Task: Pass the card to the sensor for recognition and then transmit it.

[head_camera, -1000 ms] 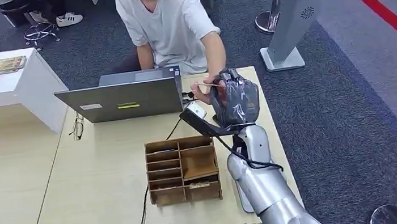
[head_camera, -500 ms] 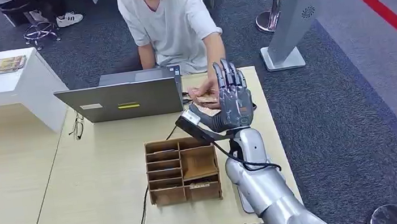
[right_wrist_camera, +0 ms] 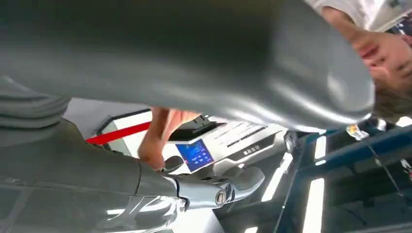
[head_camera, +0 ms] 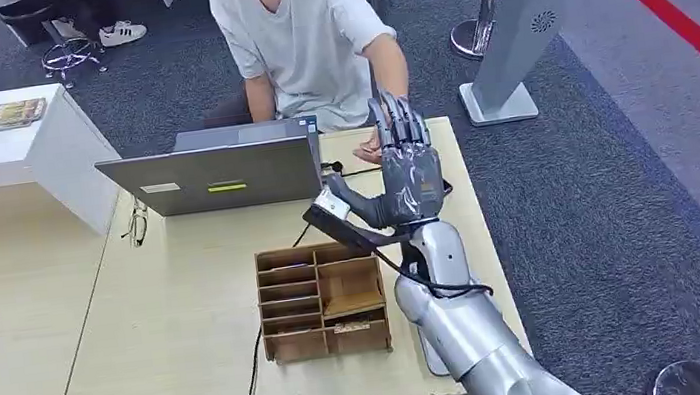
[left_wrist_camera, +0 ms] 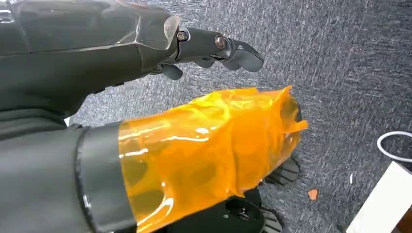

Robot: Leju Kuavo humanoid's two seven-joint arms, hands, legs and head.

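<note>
Silver right arm raises its empty robot hand (head_camera: pixel 406 172), fingers extended.

Even bright light, blurred right wrist close-up

Office or reception-type workspace; grey carpet (head_camera: pixel 615 175) underfoot with a red barrier belt above it along one side; light wooden table (head_camera: pixel 161 331) carrying an open laptop (head_camera: pixel 212 174), cables and a small wooden organiser (head_camera: pixel 323 299) with compartments; white desk (head_camera: pixel 18 148) adjoining; person (head_camera: pixel 306 32) seated behind the laptop; chair base (head_camera: pixel 72 55) beyond; grey standing kiosk (head_camera: pixel 516 26) on the carpet.
</note>
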